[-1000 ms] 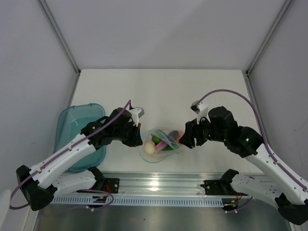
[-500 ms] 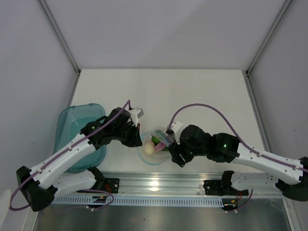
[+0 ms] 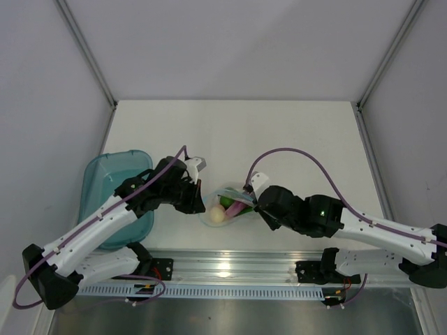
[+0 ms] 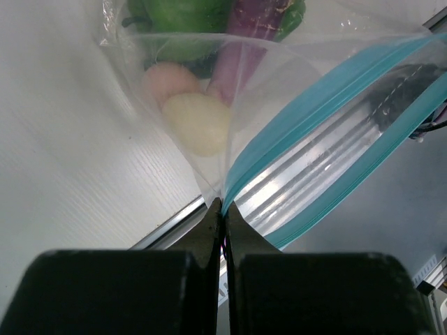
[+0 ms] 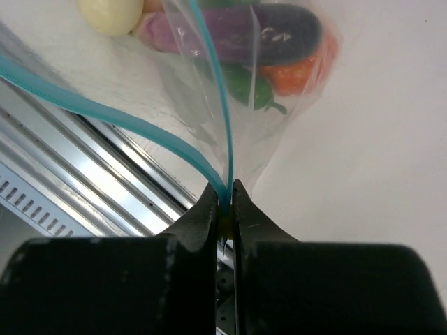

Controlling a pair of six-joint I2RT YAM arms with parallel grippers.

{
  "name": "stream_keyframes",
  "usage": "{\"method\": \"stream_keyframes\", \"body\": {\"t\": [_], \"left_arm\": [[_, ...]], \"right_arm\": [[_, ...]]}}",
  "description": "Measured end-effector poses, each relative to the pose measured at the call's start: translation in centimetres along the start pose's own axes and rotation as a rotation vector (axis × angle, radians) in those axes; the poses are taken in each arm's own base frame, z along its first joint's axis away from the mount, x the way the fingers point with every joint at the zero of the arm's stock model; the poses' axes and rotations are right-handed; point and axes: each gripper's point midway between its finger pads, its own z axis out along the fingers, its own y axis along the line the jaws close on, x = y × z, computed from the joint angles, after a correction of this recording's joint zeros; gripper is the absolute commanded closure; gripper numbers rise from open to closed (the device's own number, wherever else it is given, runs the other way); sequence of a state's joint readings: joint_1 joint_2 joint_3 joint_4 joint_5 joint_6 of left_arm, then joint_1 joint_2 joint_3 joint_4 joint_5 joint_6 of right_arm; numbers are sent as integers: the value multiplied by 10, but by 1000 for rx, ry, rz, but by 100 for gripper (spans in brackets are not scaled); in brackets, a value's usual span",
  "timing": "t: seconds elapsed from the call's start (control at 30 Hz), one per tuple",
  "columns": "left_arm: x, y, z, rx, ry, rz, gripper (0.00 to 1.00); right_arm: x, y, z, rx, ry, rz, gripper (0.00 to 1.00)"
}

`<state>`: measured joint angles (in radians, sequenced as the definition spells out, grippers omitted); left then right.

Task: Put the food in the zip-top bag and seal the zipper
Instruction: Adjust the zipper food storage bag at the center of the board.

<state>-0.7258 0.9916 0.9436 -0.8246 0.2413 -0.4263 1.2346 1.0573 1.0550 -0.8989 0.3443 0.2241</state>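
The clear zip-top bag (image 3: pixel 227 207) lies near the table's front edge, between my two grippers. Inside it are the food pieces: a green pepper (image 4: pixel 185 14), a purple eggplant (image 5: pixel 276 31), an orange fruit (image 5: pixel 316 64), a pink egg (image 4: pixel 166 80) and a cream egg (image 4: pixel 200 123). My left gripper (image 4: pixel 223 204) is shut on the bag's left corner, right at the blue zipper (image 4: pixel 328 105). My right gripper (image 5: pixel 225 188) is shut on the zipper (image 5: pixel 222 112) at the opposite end. Between the grippers the two blue strips spread apart, so the mouth gapes.
A teal translucent tray (image 3: pixel 112 188) sits at the left, beside my left arm. An aluminium rail (image 3: pixel 230 269) runs along the near table edge, just below the bag.
My right arm has swung in from the right to the bag's right end and shut its jaws on the zipper. My left gripper kept its hold and barely moved.
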Motion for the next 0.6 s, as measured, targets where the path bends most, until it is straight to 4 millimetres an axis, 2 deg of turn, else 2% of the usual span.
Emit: {"method": "stream_keyframes", "body": {"t": [0.27, 0.47, 0.5, 0.53, 0.57, 0.6], "left_arm": [[0, -2, -11, 16, -49, 12, 99], [-11, -9, -45, 52, -210, 77, 59], [-14, -11, -52, 66, -244, 94, 43], [-20, -17, -62, 94, -305, 121, 35], [-26, -23, -72, 123, -365, 147, 18], [-30, -28, -80, 145, -413, 176, 11]], "right_arm": [[-19, -7, -14, -1, -99, -33, 100], [-43, 7, -37, -108, -150, -72, 100], [-46, 10, -41, -130, -156, -78, 100], [-50, 15, -45, -159, -160, -86, 100], [-52, 20, -47, -189, -160, -96, 100], [-52, 25, -49, -218, -153, -105, 100]]}}
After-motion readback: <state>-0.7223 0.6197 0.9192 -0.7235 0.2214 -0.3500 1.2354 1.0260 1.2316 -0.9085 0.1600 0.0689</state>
